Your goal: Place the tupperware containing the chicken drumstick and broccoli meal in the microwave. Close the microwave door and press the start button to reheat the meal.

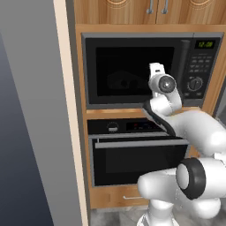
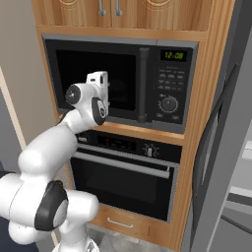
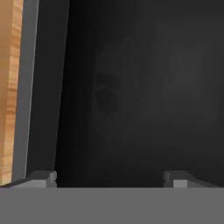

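We hold the gripper (image 3: 109,177) spread wide and empty against the shut microwave door (image 2: 98,78), center frame. To finish well, we shift right toward the control panel (image 2: 171,86) and press start squarely, fingertips closed.

The wide black built-in microwave (image 2: 118,83) has a dark glass door (image 1: 134,70) and green display digits; surrounding wooden cabinetry (image 2: 206,98) is orange-brown, grained.
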